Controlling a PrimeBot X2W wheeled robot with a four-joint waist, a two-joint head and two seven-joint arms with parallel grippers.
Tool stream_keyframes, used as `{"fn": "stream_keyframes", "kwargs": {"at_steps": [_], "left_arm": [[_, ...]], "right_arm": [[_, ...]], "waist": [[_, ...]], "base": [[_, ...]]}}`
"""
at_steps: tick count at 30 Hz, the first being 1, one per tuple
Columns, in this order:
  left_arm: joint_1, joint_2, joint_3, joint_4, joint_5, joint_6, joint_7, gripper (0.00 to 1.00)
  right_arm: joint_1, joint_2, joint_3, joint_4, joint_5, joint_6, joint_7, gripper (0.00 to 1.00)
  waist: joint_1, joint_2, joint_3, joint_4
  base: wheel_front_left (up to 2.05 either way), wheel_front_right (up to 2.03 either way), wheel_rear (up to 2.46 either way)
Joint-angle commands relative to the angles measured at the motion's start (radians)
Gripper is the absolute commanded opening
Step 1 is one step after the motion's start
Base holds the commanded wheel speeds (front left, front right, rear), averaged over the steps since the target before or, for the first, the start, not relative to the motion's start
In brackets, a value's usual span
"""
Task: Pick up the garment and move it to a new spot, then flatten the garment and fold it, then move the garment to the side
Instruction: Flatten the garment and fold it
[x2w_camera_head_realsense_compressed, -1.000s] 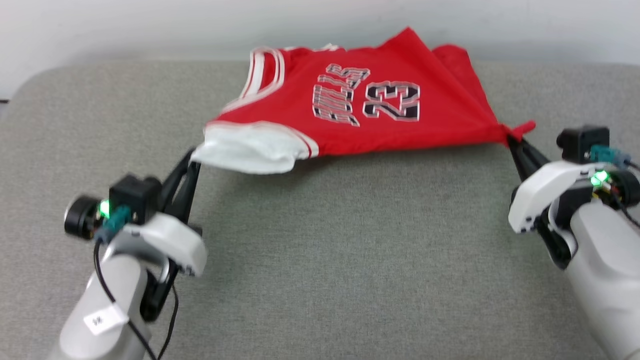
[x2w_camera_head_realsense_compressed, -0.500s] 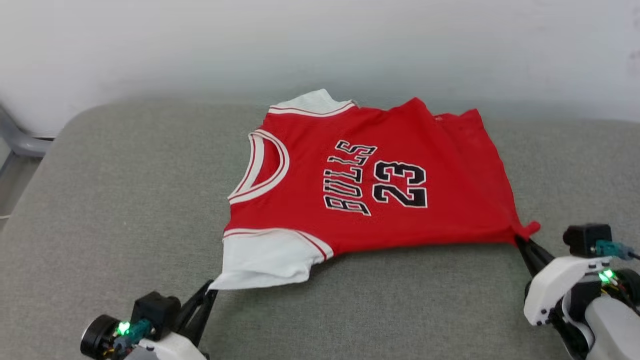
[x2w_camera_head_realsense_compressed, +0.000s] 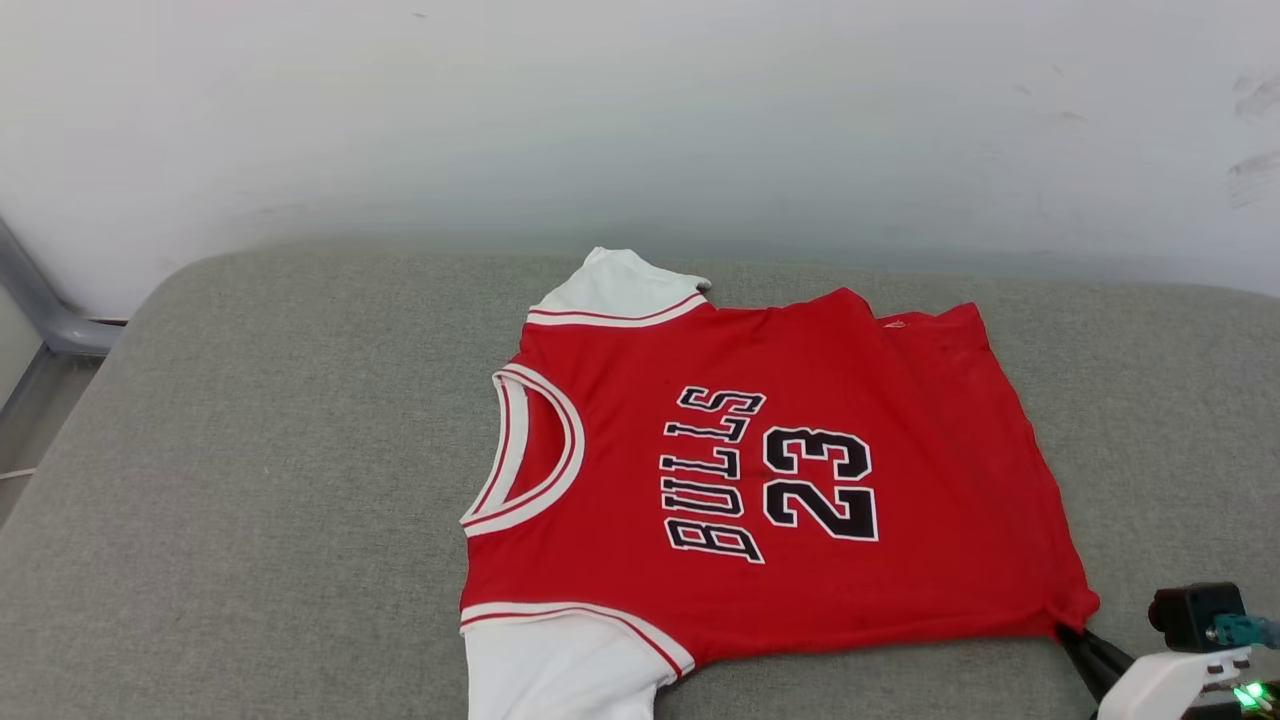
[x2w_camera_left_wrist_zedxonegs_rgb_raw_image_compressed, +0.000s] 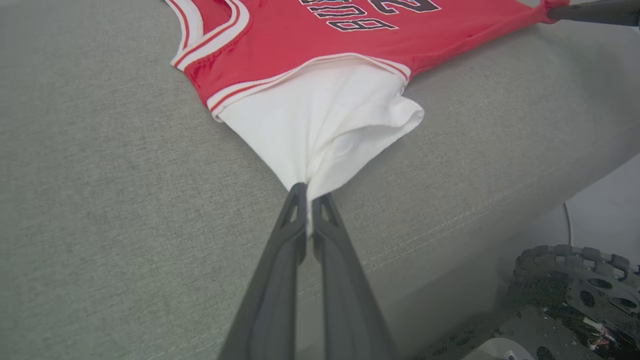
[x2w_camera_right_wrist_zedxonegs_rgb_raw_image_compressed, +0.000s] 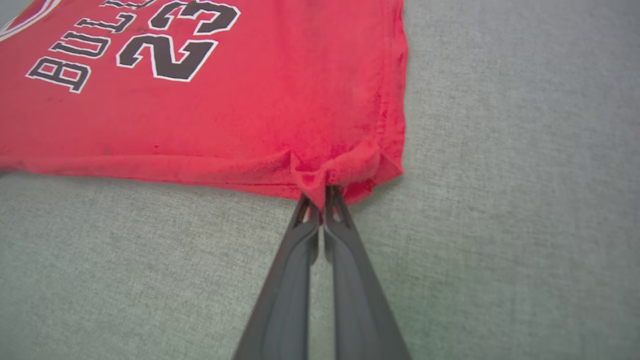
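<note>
Pinching near sleeve (x2w_camera_left_wrist_zedxonegs_rgb_raw_image_compressed: 325, 115) tip, left gripper (x2w_camera_left_wrist_zedxonegs_rgb_raw_image_compressed: 306, 189) clamps white cloth; right gripper (x2w_camera_right_wrist_zedxonegs_rgb_raw_image_compressed: 320, 192) clamps red hem corner (x2w_camera_right_wrist_zedxonegs_rgb_raw_image_compressed: 350, 167). Garment (x2w_camera_head_realsense_compressed: 760, 480) spread front-up on grey cushion (x2w_camera_head_realsense_compressed: 250, 450). Judged light, limp, non-fragile; bunches at each pinch, so corners and seams best holds. Near sleeve cut off by head view's bottom edge; underside hidden; far sleeve (x2w_camera_head_realsense_compressed: 615, 285) shape unclear, toward wall (x2w_camera_head_realsense_compressed: 640, 120).

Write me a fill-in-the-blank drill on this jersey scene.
The left hand is shut on the ____ sleeve of the jersey.
The right hand is shut on a ____ bottom corner of it.
The number on its front is ____.
It lies on a ____ cushion.
Missing: white; red; 23; grey.
</note>
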Motion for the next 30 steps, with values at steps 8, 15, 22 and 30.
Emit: {"fn": "stream_keyframes", "kwargs": {"at_steps": [8,15,22,30], "left_arm": [[0.022,0.019,0.023,-0.064,0.021,0.038,-0.044,0.00],[-0.070,0.000,0.061,-0.070,0.037,0.067,-0.076,0.00],[-0.220,-0.005,0.067,-0.015,0.051,0.047,-0.051,0.00],[-0.408,-0.023,0.050,0.095,0.071,0.009,-0.027,0.00]], "right_arm": [[0.174,-0.003,-0.136,-0.236,-0.042,-0.002,0.076,0.00],[0.225,0.068,-0.256,-0.404,-0.114,-0.002,0.128,0.00],[0.189,0.122,-0.313,-0.490,-0.191,-0.002,0.216,0.00],[0.094,0.170,-0.315,-0.493,-0.249,-0.001,0.298,0.00]], "waist": [[0.0001,0.0000,-0.002,-0.012],[0.0001,0.0000,0.009,-0.026],[0.0001,0.0000,0.054,-0.044],[0.0001,0.0000,0.147,-0.065]], "base": [[0.00,0.00,0.00],[0.00,0.00,0.00],[0.00,0.00,0.00],[0.00,0.00,0.00]]}}
